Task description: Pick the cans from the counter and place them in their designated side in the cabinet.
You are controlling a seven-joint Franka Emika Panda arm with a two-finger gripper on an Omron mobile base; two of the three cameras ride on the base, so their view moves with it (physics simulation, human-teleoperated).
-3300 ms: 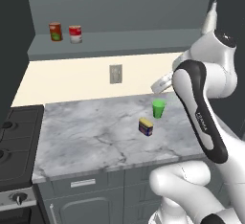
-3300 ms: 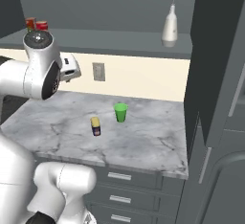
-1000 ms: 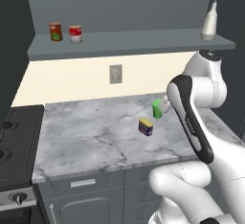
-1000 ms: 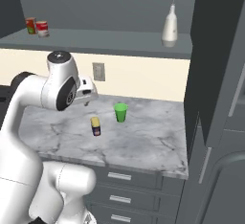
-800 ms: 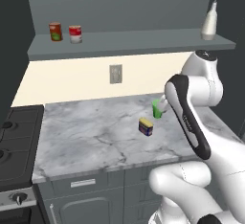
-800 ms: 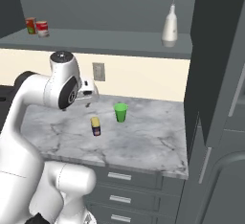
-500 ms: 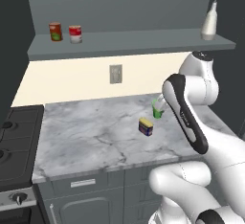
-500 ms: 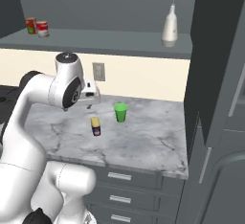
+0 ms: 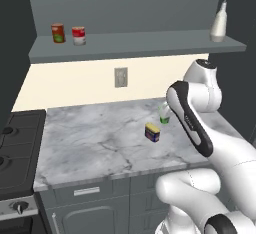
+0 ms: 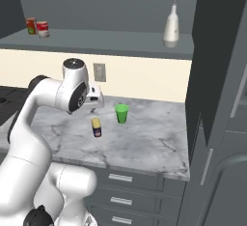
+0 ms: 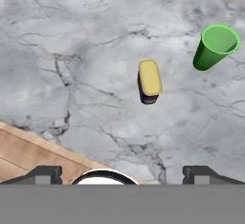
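Note:
A dark blue can with a yellow top (image 9: 152,132) (image 10: 97,127) (image 11: 150,81) stands on the marble counter (image 9: 90,143) (image 11: 72,50). The red-and-white can (image 9: 78,35) (image 10: 43,29) stands on the left of the cabinet shelf (image 9: 140,44). My gripper (image 10: 96,105) (image 11: 122,175) hangs above the counter, a little short of the blue can, looking down at it. It is open, its fingertips (image 11: 45,174) wide apart with nothing between them.
A green cup (image 9: 164,114) (image 10: 121,113) (image 11: 215,46) stands just beyond the blue can. A red can with a green label (image 9: 58,33) sits beside the red-and-white one. A white bottle (image 9: 218,24) (image 10: 170,27) stands on the shelf's right end. The black stove (image 9: 15,143) borders the counter's left.
The arm has swung down from shelf height toward the counter, and over the last second the hand has edged closer to the blue can. The jaws stay open.

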